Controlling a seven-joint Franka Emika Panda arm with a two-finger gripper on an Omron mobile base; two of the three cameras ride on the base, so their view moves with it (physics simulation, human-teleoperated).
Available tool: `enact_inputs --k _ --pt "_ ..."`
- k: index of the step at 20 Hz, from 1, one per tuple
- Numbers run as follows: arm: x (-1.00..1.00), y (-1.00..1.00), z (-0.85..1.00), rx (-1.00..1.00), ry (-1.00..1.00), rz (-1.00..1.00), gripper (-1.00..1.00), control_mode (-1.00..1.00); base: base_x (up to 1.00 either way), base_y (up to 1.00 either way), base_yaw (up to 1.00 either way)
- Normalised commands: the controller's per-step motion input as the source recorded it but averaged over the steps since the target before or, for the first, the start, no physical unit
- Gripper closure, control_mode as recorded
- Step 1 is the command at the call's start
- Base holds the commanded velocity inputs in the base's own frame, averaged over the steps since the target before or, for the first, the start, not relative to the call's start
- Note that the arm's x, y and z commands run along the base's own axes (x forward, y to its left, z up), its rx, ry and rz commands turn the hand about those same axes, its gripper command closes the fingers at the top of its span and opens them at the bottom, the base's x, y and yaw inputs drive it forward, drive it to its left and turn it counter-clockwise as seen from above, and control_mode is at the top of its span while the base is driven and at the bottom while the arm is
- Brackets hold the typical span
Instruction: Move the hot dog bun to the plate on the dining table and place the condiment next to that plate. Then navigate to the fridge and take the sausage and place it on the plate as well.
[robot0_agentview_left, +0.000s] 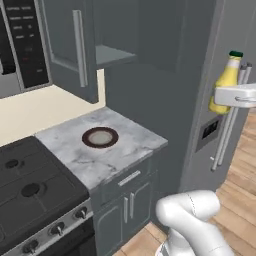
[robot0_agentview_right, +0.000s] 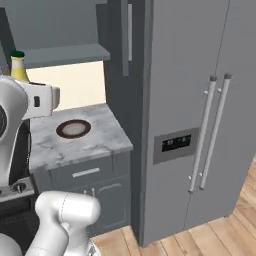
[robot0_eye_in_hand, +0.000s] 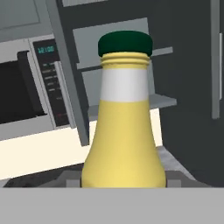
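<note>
Glossy white arm of rounded segments.

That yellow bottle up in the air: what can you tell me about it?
The bottle is glossy yellow plastic by the look of it, with a dark green cap, a ribbed neck and a white band below it. It widens toward the base. It stands upright, lifted clear of the counter, its lower body clamped in the pincer, in front of the fridge.

One yellow condiment bottle, one brown-rimmed plate — one fridge, one microwave, one stove.
</note>
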Motion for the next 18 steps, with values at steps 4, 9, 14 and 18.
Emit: enact_inputs --k 4,9,14,18 --pt "0.0 0.0 0.0 0.0 0.0 0.0 1.0 1.0 -0.56 0.34 -0.7" --pt "0.0 0.0 0.0 0.0 0.0 0.0 1.0 1.0 -0.82 0.37 -0.64" --pt "0.0 0.0 0.0 0.0 0.0 0.0 1.0 1.0 -0.92 0.35 -0.63" --pt "0.0 0.0 0.0 0.0 0.0 0.0 1.0 1.0 -0.98 0.07 -0.54"
